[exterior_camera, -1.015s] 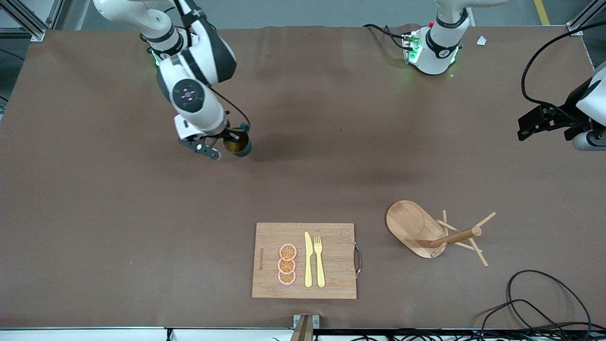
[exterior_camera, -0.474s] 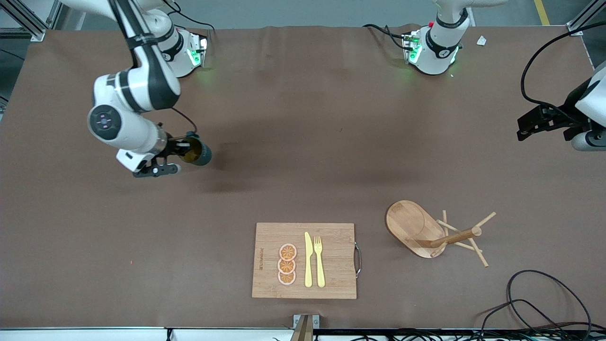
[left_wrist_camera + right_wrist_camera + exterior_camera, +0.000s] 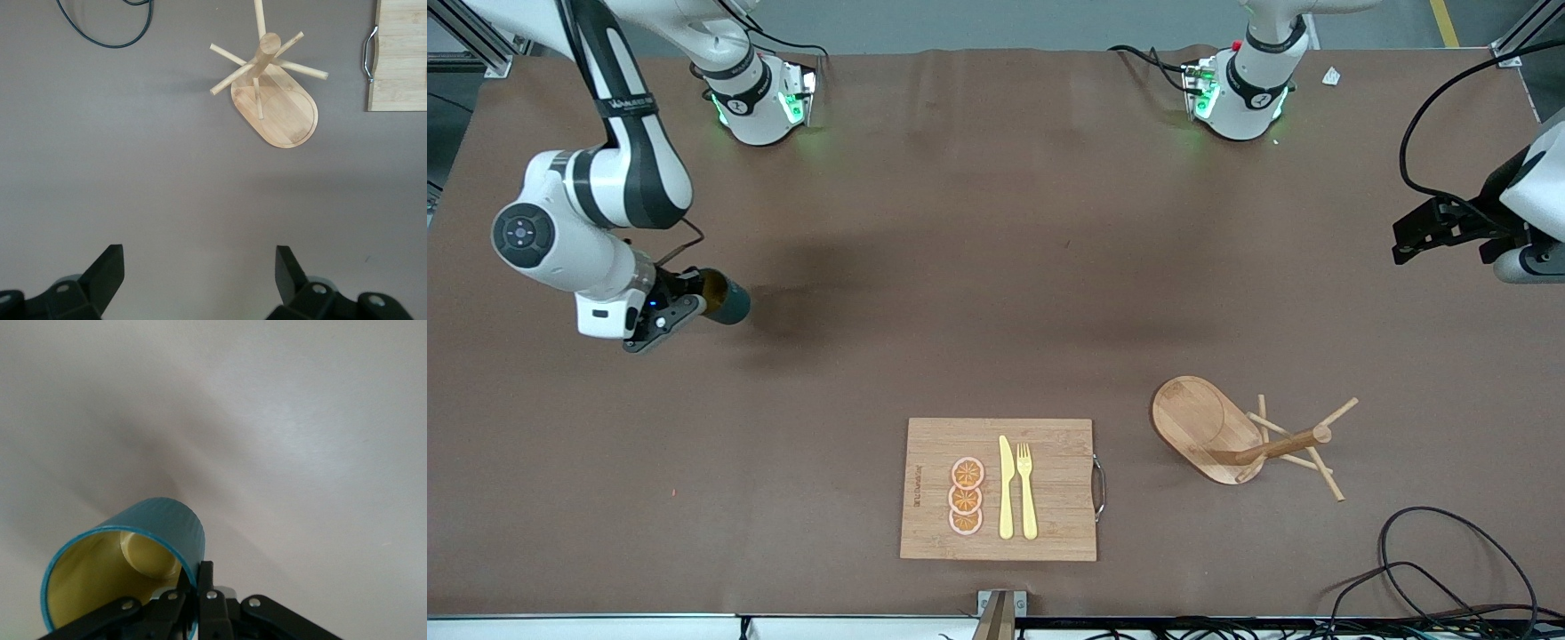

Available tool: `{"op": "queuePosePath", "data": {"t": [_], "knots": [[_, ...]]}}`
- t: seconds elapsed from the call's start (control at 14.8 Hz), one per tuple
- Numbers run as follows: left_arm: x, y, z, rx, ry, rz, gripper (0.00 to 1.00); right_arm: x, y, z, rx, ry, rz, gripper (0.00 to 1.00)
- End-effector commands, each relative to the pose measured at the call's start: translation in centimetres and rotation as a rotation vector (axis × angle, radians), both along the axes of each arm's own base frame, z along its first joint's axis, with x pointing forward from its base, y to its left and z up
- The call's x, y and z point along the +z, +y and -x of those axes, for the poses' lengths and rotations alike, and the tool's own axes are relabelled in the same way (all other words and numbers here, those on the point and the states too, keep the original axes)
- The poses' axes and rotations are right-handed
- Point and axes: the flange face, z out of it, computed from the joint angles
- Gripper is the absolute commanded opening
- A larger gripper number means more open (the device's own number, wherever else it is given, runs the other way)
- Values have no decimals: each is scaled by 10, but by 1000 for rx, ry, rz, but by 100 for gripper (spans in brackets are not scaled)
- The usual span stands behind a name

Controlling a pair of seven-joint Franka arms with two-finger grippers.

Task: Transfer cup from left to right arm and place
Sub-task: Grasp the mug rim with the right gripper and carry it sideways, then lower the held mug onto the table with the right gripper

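The right gripper (image 3: 680,307) is hanging over bare table toward the right arm's end, its fingers pinched tight on the rim of the cup (image 3: 725,299), which is lying tilted on its side in the air. In the right wrist view the cup (image 3: 127,570) is showing its yellow inside, with the wall clamped between the fingers (image 3: 203,587), and only plain table (image 3: 300,420) is spreading below it. The left gripper (image 3: 1418,233) is waiting, wide open and holding nothing, over the table's edge at the left arm's end; in the left wrist view its fingers (image 3: 107,270) are standing well apart. Below it a mug tree (image 3: 270,87) is sitting upright on its oval base, well apart from the gripper. The cutting board (image 3: 999,489) is lying near the table's front edge, carrying three orange slices (image 3: 966,496), a knife (image 3: 1006,487) and a fork (image 3: 1027,491) side by side. The tree (image 3: 1240,440) is standing just beside the board, toward the left arm's end. A cable (image 3: 1449,569) is looping at the front corner there. A broad stretch of open table is lying between the two grippers.
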Motion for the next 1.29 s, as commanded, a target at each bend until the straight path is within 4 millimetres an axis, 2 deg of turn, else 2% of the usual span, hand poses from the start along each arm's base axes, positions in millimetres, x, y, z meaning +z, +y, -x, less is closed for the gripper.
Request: {"op": "queuePosePath", "data": {"t": [0.0,0.14,0.27,0.34,0.47,0.74,1.22], "knots": [[3,1,3,9,-4,16,100,-1,-4,1,192,-24,24,0],[3,-1,3,9,-6,17,100,-8,-18,-3,358,-39,17,0],[3,-2,3,9,-6,17,100,-23,-41,-6,499,-33,7,0],[3,-2,2,9,-4,17,100,-30,-46,-5,534,-21,0,0],[3,-2,3,12,-6,17,100,-37,-45,-3,599,0,-12,0],[3,-3,3,68,-5,22,100,-50,-40,6,619,-25,-14,0],[3,-1,3,63,-1,41,100,-66,-36,12,630,-76,-4,1]]}}
